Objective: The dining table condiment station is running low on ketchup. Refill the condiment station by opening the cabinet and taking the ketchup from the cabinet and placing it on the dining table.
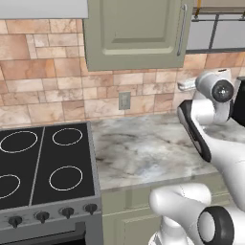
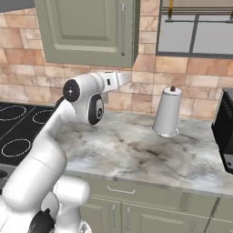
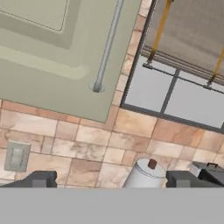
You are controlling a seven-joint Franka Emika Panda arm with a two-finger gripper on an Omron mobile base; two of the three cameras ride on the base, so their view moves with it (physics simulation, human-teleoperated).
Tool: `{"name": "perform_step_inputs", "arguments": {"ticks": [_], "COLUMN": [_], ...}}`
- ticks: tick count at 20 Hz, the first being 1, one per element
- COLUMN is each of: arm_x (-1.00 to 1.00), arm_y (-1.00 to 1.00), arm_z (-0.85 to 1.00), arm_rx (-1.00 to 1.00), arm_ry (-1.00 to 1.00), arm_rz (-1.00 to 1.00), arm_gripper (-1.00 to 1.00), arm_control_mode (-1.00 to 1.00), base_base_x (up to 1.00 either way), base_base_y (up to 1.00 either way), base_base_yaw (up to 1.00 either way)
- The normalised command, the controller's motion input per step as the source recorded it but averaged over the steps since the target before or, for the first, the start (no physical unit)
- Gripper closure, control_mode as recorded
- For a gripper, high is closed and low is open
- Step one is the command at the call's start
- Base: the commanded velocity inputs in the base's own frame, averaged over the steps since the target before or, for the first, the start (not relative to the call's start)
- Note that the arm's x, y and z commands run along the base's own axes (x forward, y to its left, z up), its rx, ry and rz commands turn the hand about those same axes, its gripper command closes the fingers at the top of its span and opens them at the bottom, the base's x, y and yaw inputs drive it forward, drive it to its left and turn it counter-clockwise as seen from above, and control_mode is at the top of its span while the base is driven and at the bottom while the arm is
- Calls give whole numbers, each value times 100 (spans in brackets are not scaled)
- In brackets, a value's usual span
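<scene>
The sage-green cabinet [image 1: 134, 33] [image 2: 82, 27] hangs on the tiled wall with its door shut. Its long metal bar handle [image 1: 182, 28] [image 2: 122, 29] [image 3: 107, 48] runs down the door's right edge. My gripper [image 3: 111, 181] is open, its two dark fingertips [image 3: 41, 179] wide apart with nothing between them. It hovers below the door's lower right corner, pointing at the wall under the handle's lower end, clear of the door. The ketchup is hidden. The dining table is out of view.
A black stove [image 1: 43, 162] adjoins the narrow marbled counter [image 1: 143, 148] on the left. A white paper-towel roll [image 2: 167, 111] stands by the wall, a black appliance [image 2: 225, 132] at far right. A grey-framed window is right of the green cabinet.
</scene>
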Motion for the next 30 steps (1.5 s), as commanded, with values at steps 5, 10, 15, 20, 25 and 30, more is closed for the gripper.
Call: {"name": "perform_step_inputs", "arguments": {"ticks": [5, 10, 15, 20, 25, 30], "arm_x": [35, 6, 5, 17, 22, 28], "arm_y": [-1, 0, -4, -11, -2, 0], "arm_z": [45, 46, 50, 48, 26, 0], "arm_rx": [10, 8, 9, 8, 2, -2], "arm_ry": [-5, -14, -11, -5, -5, -11], "arm_rz": [12, 20, 22, 17, 3, 0], "arm_gripper": [-100, -100, -100, -100, -100, -100], "arm_control_mode": [-100, -100, -100, -100, -100, -100], "base_base_x": [0, 0, 0, 0, 0, 0], "base_base_y": [0, 0, 0, 0, 0, 0], "base_base_yaw": [0, 0, 0, 0, 0, 0]}}
